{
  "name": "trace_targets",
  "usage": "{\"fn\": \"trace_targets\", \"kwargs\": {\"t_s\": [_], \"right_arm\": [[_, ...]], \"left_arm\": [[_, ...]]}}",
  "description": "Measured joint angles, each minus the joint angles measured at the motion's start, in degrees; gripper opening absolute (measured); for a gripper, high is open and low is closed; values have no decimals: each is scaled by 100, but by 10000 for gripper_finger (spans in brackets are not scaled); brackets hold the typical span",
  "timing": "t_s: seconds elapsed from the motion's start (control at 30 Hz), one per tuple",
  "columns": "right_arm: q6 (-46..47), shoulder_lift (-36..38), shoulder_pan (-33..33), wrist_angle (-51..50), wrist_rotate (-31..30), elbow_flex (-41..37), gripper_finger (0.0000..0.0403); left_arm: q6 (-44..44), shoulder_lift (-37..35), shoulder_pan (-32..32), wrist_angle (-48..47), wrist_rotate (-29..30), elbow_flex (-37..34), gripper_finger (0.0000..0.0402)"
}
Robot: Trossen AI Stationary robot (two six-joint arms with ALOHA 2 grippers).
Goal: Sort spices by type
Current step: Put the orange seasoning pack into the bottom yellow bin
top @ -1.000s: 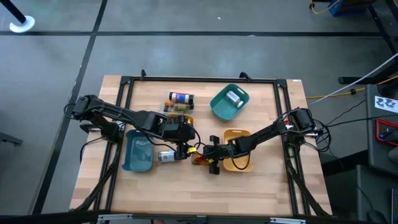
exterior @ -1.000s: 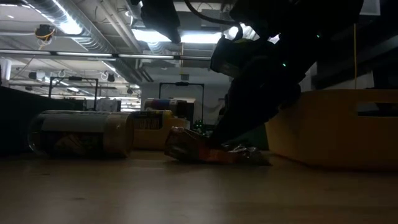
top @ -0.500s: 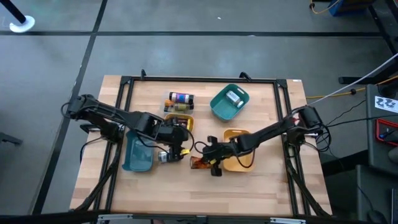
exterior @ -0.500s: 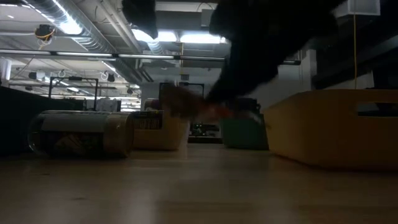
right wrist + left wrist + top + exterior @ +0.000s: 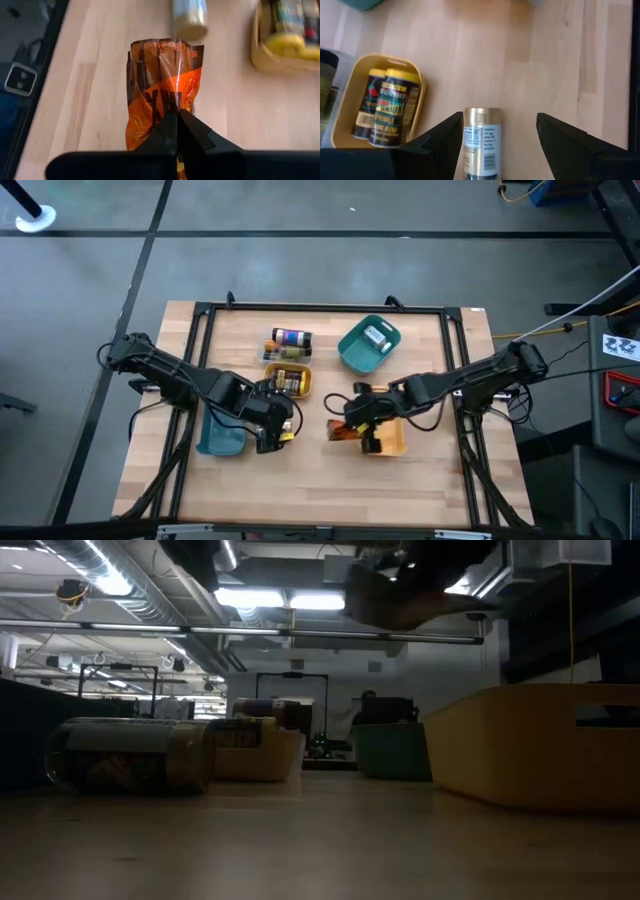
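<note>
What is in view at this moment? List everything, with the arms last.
table: one, light wood, under everything
small yellow tray: one, middle of the table
jars in it: two, yellow caps, lying side by side
teal tray: one, far side, holding one white-labelled jar
blue tray: one, left side
large yellow tray: one, right side
jars in a clear tray: two, one purple-labelled, lying near the far edge
gold-capped jar: one, lying by the blue tray
packet: one, orange, held in the air
left gripper: open high above the gold-capped jar
right gripper: shut on the packet, by the large yellow tray
</note>
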State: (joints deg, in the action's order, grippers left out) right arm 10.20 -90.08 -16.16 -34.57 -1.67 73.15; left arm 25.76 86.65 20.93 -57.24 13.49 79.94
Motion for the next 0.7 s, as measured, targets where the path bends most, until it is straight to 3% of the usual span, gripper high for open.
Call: {"fn": "trace_targets", "kwargs": {"t_s": [0.37,0.7], "right_arm": [[333,385,0,-2424,-108,97,9],[347,359,2,-2692,-175,-18,11]], "left_arm": [[127,0,15,-38,1,0,235],[129,2,9,-38,1,0,235]]}}
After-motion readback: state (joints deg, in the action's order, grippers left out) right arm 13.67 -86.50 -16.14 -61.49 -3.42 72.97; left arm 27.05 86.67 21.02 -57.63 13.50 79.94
